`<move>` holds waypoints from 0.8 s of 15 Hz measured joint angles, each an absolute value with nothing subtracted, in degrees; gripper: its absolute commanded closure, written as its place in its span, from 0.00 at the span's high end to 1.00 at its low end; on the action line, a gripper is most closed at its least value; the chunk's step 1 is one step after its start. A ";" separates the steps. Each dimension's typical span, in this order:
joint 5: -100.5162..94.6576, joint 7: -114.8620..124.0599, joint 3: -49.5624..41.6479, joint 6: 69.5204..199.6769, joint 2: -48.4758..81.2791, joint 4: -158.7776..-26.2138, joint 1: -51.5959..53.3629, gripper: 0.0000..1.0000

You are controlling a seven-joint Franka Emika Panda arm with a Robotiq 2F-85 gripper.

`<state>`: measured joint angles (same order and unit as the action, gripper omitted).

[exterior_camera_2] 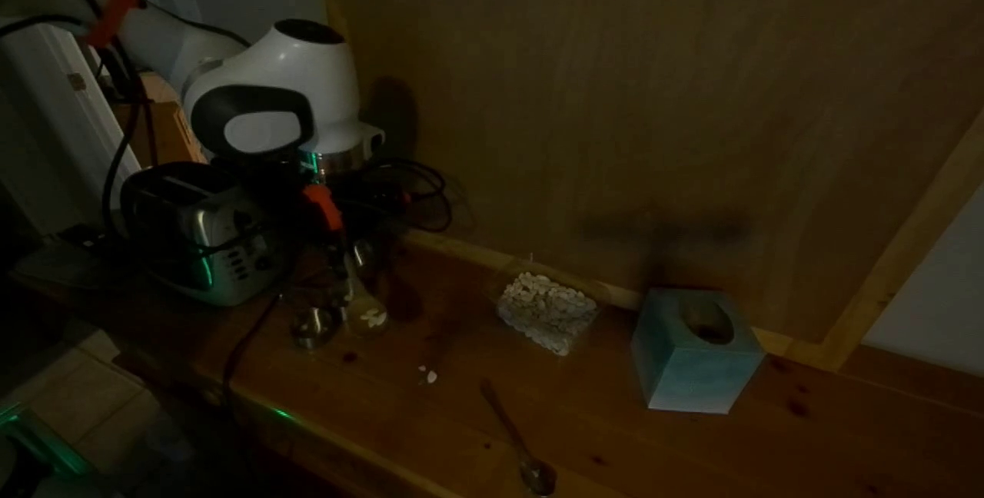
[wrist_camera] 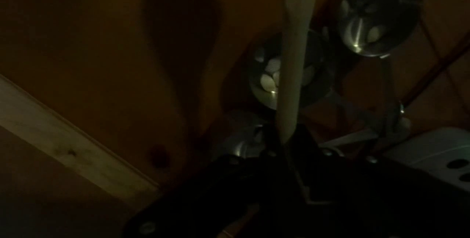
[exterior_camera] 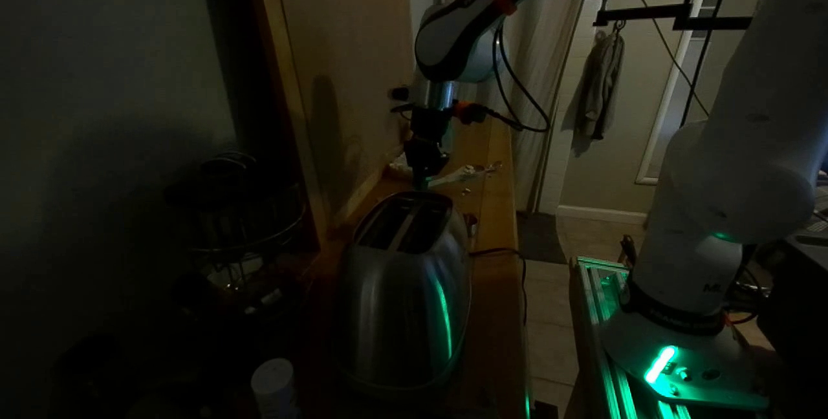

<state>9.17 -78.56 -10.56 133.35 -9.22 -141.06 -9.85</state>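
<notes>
The gripper (wrist_camera: 288, 138) is pinched tight on the thin handle of a pale spoon (wrist_camera: 296, 54). It holds the spoon up over the wooden desk (exterior_camera_2: 653, 452), and a spoon-shaped shadow (wrist_camera: 180, 21) falls on the wood. In the wrist view the handle runs out past the top, so the wide end is hidden there. In an exterior view, white bits (exterior_camera_2: 373, 318) show at the spoon's wide end.

The handle crosses above a metal cup (wrist_camera: 317, 89) that has some white bits inside. Just beside it, closer to the front edge of the desk, is another metal cup (wrist_camera: 398, 14) with a few white bits too. A third shiny thing (wrist_camera: 238, 135) sits on the side toward the back edge, partly behind the gripper, and it is too dark to tell what it is.

A silver toaster (exterior_camera: 404, 302) stands near the gripper, toward one end of the desk. A black cord (exterior_camera: 523, 277) hangs over the front edge. A tall wooden board (exterior_camera_2: 653, 98) stands along the back edge. Near that edge are a big heap (exterior_camera_2: 547, 310) of white bits and a blue tissue box (exterior_camera_2: 696, 375), which is well apart from the gripper. A few loose bits (exterior_camera_2: 430, 376) lie between the cups and a dark spoon (exterior_camera_2: 510, 426), which is near the front edge. Across from the front edge, the robot's base (exterior_camera: 698, 367) has a bright green light (exterior_camera: 660, 365).
</notes>
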 measured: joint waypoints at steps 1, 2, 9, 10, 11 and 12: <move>9.13 -78.25 -10.51 133.02 -9.60 -141.05 -9.40 0.15; 9.13 -78.25 -10.54 133.02 -9.58 -141.05 -9.30 0.15; 9.68 -78.73 -11.16 133.03 -9.28 -140.96 -9.15 0.04; 10.32 -79.28 -11.25 133.03 -9.41 -140.83 -8.96 0.04; 11.12 -79.88 -11.30 133.03 -9.67 -140.77 -8.74 0.04; 11.93 -80.55 -11.32 133.00 -9.97 -140.76 -8.51 0.04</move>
